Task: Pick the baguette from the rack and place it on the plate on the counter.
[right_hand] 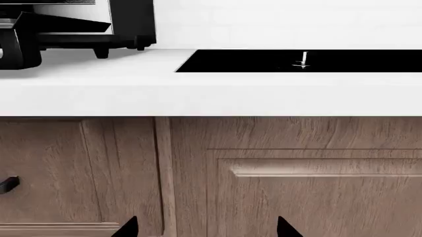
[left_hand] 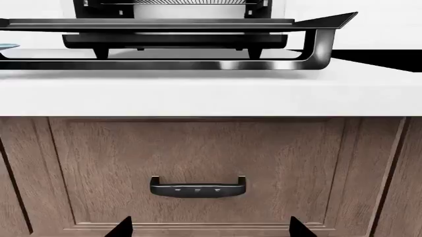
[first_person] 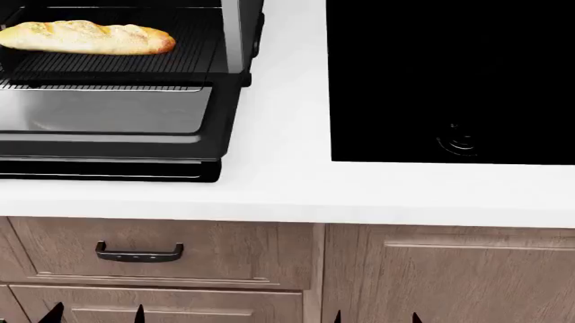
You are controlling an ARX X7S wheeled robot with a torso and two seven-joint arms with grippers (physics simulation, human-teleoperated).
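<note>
The golden-brown baguette [first_person: 88, 37] lies on the dark wire rack [first_person: 180, 64] inside the open countertop oven at the head view's far left. The white counter [first_person: 279, 182] runs across the view, and also shows in the left wrist view [left_hand: 211, 94] and the right wrist view [right_hand: 211, 94]. A thin sliver of the blue plate [left_hand: 8, 46] shows at the left wrist view's edge. My left gripper [first_person: 94, 315] and right gripper [first_person: 376, 317] are both open and empty, low in front of the cabinets, well below the counter. Only their dark fingertips [left_hand: 122, 228] [right_hand: 128, 228] show.
The oven's glass door [first_person: 108, 111] hangs open over the counter, its handle bar [left_hand: 316, 49] facing me. A glossy black cooktop [first_person: 449, 81] fills the right. Wood-grain drawers with a dark handle [first_person: 139, 254] [left_hand: 197, 187] stand right in front of both grippers.
</note>
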